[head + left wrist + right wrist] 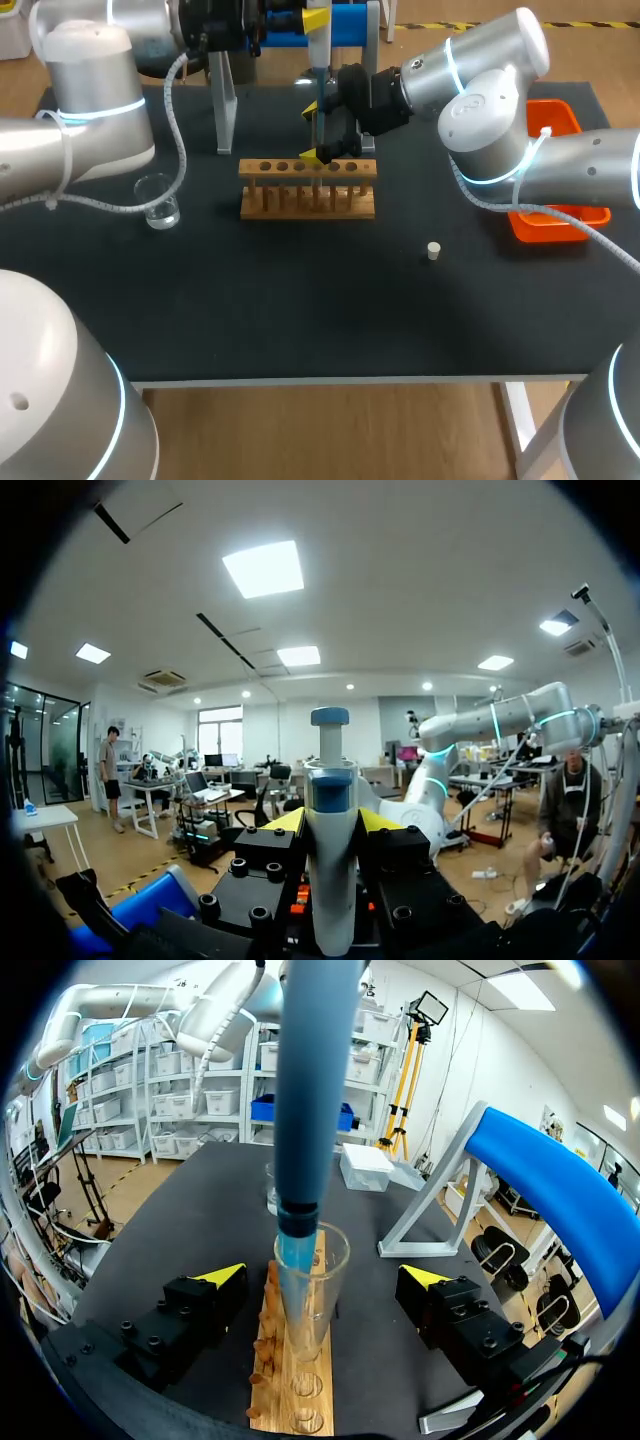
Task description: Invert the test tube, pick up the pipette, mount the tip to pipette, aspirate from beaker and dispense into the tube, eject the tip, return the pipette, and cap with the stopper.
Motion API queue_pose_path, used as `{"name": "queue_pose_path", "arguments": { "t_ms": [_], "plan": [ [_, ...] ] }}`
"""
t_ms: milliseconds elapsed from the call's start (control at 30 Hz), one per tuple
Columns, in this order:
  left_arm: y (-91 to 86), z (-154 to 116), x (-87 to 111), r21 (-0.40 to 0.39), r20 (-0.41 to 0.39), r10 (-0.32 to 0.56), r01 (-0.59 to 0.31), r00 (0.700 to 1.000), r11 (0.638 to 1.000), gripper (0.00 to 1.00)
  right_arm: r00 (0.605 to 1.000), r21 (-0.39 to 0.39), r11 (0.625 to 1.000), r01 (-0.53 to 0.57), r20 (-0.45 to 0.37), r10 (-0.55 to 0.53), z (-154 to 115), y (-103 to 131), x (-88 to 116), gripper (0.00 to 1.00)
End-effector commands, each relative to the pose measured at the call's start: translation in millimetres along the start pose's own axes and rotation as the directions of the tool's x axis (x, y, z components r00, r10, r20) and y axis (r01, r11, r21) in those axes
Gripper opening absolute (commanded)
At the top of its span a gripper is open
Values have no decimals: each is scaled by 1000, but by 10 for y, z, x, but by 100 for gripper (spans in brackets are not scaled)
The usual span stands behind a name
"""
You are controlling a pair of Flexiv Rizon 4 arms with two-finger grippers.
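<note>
Closest in, my left arm (90, 130) and right arm (500, 110) are crossing the black table (300, 310) from either side, with both grippers meeting over the wooden rack (308, 200) at the far middle. Behind the rack the blue pipette stand (340, 20) is standing, and an orange tray (560, 228) is lying under the right arm. The left gripper (332, 822) is clamping the pipette (330, 890) from both sides and holding it upright above the rack. Its tip (298, 1265) is sitting inside the mouth of the test tube (325, 1310), which is standing in a rack hole. The right gripper (322, 1275) is flanking the tube with its jaws wide apart, neither finger touching the glass.

I am judging this to be the dispensing step. The risk is coming from the narrow fit. A sideways drift of the pipette could be pressing the tip against the tube's rim and tilting the tube, or sending liquid down the outside. The open right fingers are giving the tube no support, and they are crowding the pipette's shaft, so only a straight lift looks safe.

The beaker (160, 205) is standing well apart at the left. The small stopper (433, 250) is lying alone on the table nearer the right. Neither is obstructing the tube.
</note>
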State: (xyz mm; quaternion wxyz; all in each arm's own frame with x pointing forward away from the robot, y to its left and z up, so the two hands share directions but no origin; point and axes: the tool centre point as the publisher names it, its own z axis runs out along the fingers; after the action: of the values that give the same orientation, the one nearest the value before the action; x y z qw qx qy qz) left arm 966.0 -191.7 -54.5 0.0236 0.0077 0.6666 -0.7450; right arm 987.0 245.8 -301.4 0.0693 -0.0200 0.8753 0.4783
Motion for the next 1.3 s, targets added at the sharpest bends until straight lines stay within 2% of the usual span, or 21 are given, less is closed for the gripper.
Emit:
{"name": "queue_pose_path", "arguments": {
  "t_ms": [33, 1300],
  "plan": [
    [33, -3, -12, 4, 0, -2, 2, 1000, 1000, 0, 1000, 0, 1000, 0, -2, 0, -14, -1, 0, 100],
    [145, -28, -20, 1, 9, -6, 6, 1000, 1000, 0, 1000, 0, 1000, 0, -2, 0, -14, -1, 0, 100]
  ]
}}
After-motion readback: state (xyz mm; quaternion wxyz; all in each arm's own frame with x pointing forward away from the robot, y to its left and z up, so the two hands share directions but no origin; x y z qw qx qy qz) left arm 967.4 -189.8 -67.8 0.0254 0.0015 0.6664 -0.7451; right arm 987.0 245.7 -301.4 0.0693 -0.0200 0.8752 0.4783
